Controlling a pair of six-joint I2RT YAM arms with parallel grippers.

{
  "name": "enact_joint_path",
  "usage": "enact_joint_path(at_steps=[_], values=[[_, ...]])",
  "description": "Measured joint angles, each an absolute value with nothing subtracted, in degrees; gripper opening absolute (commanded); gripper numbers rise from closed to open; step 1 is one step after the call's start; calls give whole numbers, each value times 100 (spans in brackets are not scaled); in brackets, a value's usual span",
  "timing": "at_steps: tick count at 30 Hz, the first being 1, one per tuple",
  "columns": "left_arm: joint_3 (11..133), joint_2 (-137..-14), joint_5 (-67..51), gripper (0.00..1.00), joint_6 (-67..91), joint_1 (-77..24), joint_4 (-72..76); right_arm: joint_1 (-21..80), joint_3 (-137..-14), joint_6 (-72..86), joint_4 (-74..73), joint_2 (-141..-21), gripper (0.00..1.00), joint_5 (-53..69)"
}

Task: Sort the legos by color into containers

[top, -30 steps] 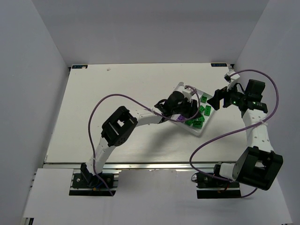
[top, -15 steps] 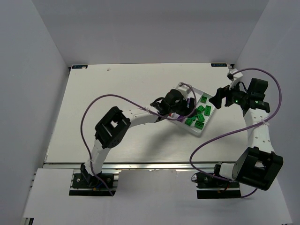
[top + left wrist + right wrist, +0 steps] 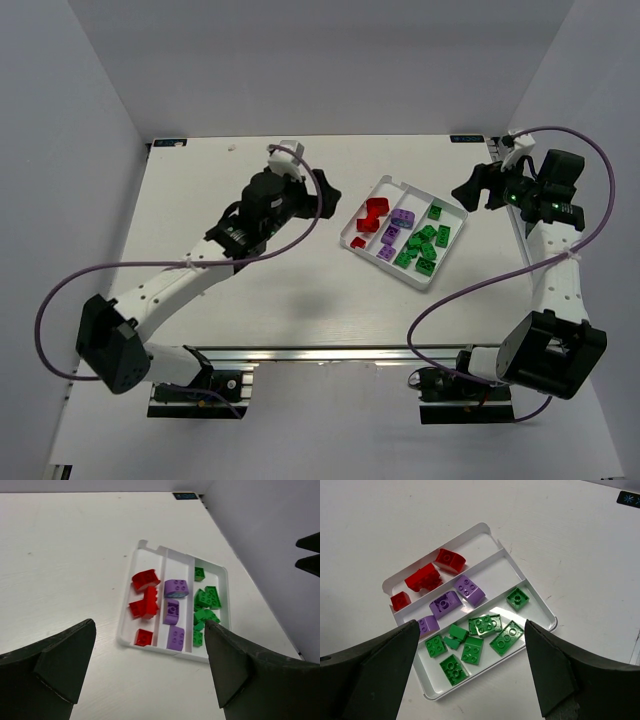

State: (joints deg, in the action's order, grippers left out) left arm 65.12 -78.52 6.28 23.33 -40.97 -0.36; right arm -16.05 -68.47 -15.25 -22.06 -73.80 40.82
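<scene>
L end effector (image 3: pixel 312 180) hangs over the table (image 3: pixel 200 180), left of the tray (image 3: pixel 392 184) w/ a strip of bare table btwn them. Its fingers (image 3: pixel 65 655) are spread wide w/ nothing in them, i.e. released

Tray sits right of centre, on a slant: in the top view its 3 lanes run far-right to near-left. Every lego I can see lies inside it, none loose on the table
- left lane, nearest the L arm (image 3: pixel 170 285): red legos (image 3: pixel 374 212), a few
- mid lane: purple legos (image 3: pixel 396 228), 3
- right lane, nearest the R arm (image 3: pixel 555 280): green legos (image 3: pixel 422 245), the biggest lot, bunched toward the near end, one apart at the far end

R end effector (image 3: pixel 478 186) hovers just beside the tray's far right corner, off the green lane. Its fingers (image 3: pixel 370 670) are also wide apart & empty

Judgement: each colour has its own lane, so the sort looks done & no brick is left to fetch. If a fix were needed, the R arm is the nearer one, esp for green: the tray lies to its left & slightly toward the bases. The L arm would have to reach right across bare table, meeting the red lane first. Lanes look narrow, so a pick prob wants the fingers lined up along a lane's long axis, not straddling a wall
</scene>
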Motion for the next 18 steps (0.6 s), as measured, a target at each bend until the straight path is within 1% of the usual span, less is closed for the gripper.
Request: enact_joint_path(at_steps=[5,9,18], values=[[6064,-7137,1022,98,2331,-3968,-561,-1605,-6895,-961,-2171,-7513,89,3868],[5951,-6711,1271,98,2318,-3948,-886,-1608,-6956,-600,-2158,-7583,89,3514],[5850,-6355,1466,98,2379,-3946,-1076,-1608,-6923,-187,-2106,-7395,90,3022]])
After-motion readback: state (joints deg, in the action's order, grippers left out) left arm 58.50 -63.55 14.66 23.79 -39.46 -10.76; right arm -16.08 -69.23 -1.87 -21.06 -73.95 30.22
